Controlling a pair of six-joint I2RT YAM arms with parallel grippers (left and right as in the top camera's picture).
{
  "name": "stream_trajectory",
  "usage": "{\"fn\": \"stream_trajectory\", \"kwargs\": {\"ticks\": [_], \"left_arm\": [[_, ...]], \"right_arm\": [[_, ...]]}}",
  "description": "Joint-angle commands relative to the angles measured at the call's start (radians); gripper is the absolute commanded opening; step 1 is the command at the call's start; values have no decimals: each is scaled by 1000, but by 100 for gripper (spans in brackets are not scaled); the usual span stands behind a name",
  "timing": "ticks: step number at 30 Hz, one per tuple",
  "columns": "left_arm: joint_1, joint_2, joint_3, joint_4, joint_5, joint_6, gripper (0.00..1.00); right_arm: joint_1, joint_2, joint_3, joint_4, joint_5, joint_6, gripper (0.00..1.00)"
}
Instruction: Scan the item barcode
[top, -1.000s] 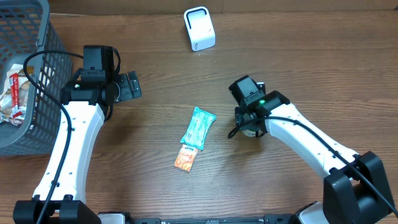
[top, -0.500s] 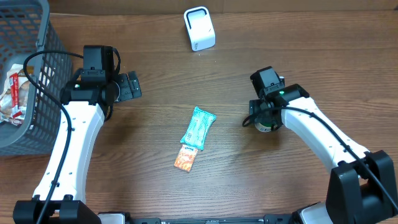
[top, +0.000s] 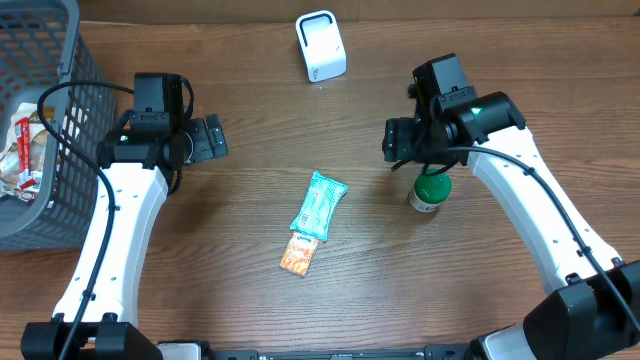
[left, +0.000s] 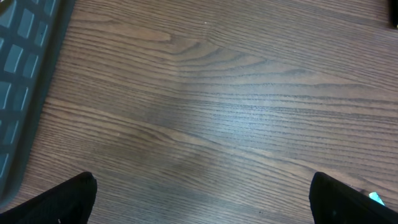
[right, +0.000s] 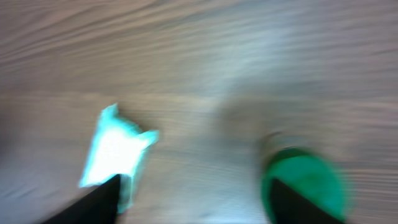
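Well, my right claw (right: 194, 202) hangs open and holds nothing; the green-capped bottle (top: 430, 190) stands on the desk (top: 250, 90) just beside it, right of the teal packet (top: 320, 205); my left claw (top: 208, 140) is wide open, empty, near the basket (top: 60, 60); the white scanner (top: 320, 45) sits at the far edge.

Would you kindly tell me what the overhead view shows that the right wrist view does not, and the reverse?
Only the overhead view shows the white scanner, the grey basket and the orange packet. Only the right wrist view shows its own dark fingertips, standing apart. Both show the teal packet, the green-lidded bottle and the wooden table.
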Motion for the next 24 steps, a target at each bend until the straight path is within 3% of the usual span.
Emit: {"fn": "stream_trajectory", "kwargs": {"ticks": [1,8,11,13,18,24], "left_arm": [[0,-10,17,0,-16,11,100],[0,-10,17,0,-16,11,100],[0,-10,17,0,-16,11,100],[0,-10,17,0,-16,11,100],[0,-10,17,0,-16,12,100],[0,-10,17,0,-16,11,100]], "right_arm": [[23,-7,-10,-2,-238,66,58],[160,-6,-129,110,-119,206,58],[219,-4,-204,204,-16,301,57],[248,-2,-257,284,-9,345,51],[319,27,-376,457,58,476,51],[359,123,-412,597,47,499,51]]}}
